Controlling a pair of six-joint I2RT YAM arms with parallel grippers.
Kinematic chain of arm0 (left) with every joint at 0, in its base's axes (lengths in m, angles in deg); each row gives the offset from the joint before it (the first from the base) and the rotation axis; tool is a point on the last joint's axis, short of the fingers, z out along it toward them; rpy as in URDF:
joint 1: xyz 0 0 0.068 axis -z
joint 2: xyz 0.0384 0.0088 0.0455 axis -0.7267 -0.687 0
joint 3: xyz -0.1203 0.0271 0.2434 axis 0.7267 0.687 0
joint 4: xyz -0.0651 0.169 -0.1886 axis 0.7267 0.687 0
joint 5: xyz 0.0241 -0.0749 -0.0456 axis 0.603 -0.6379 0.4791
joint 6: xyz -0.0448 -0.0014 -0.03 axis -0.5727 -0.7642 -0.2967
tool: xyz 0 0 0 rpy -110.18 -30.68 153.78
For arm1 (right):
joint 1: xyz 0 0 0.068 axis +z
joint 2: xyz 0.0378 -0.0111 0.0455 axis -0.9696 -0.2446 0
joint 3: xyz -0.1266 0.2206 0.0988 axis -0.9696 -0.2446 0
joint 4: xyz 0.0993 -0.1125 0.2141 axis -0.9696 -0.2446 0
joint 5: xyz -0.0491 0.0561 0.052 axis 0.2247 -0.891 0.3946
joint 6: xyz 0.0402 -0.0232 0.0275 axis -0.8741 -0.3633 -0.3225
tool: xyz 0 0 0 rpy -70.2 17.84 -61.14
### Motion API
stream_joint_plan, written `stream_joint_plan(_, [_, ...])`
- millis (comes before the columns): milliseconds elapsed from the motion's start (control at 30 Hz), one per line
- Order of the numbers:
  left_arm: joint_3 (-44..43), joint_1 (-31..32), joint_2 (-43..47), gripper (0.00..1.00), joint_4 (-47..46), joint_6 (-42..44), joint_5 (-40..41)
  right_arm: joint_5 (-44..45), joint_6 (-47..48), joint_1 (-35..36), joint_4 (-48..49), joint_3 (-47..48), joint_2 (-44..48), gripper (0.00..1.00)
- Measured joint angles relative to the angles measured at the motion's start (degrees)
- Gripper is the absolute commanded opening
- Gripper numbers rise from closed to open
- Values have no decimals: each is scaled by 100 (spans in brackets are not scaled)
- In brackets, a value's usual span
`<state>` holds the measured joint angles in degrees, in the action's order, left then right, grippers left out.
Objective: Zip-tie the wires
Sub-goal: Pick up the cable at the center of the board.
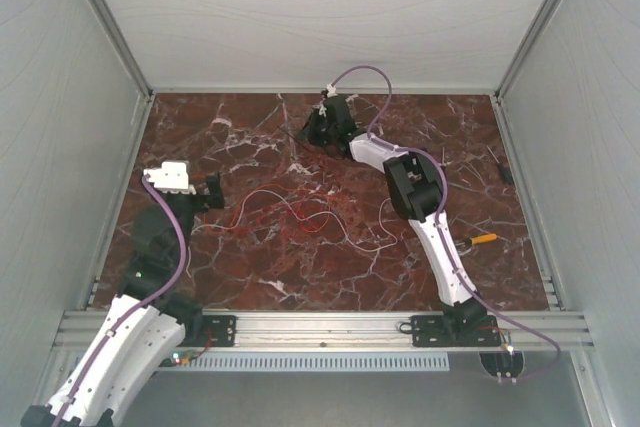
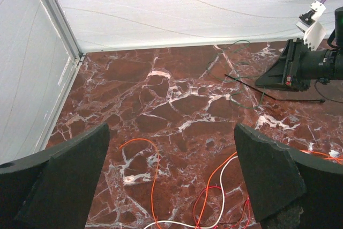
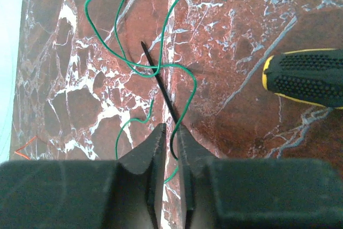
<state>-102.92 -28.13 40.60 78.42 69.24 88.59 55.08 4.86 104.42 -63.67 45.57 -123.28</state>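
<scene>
**A:** Where are the wires?

**B:** The red and white wires (image 1: pixel 300 212) lie in loose loops on the marbled surface (image 1: pixel 250 137), about midway across it, between the two arms. From the left wrist, they curl on the stone just ahead of the left gripper (image 2: pixel 171 132).

**A:** And that gripper?

**B:** Its fingers are spread wide, with nothing between them but the view of the surface.

**A:** The other arm?

**B:** It reaches to the far side, farther back than the loops. The right gripper (image 3: pixel 171 130) has its fingers drawn close, with only a thin slit left between them. A black zip tie (image 3: pixel 158 84) lies on the stone, and its near end runs into that slit. I cannot tell whether the fingers actually pinch it.

**A:** Anything else there?

**B:** A green wire (image 3: pixel 194 84) winds around the tie and crosses it partway along. Whether it passes over or under, I cannot tell. One bend of it also dips into the slit. Off to the right of the wrist view lies a black tool handle (image 3: pixel 305 79) edged in yellow, apart from the tie.
</scene>
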Motion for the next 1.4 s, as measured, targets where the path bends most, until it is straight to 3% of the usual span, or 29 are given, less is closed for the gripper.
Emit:
stream_joint_plan(33, [0,0,0,99,0,0,0,4,0,7,-2,39,-24,0])
stream_joint_plan(300, [2,0,0,99,0,0,-33,-26,313,17,-59,337,-127,0])
stream_joint_plan(533, [33,-7,0,99,0,4,-61,-170,1285,96,-122,656,127,0])
stream_joint_plan(867, [35,-11,0,99,0,11,-109,-205,2577,387,-348,686,1550,0])
stream_joint_plan(1400, [120,-17,105,99,-83,-103,-546,-188,3126,584,-227,111,3886,0])
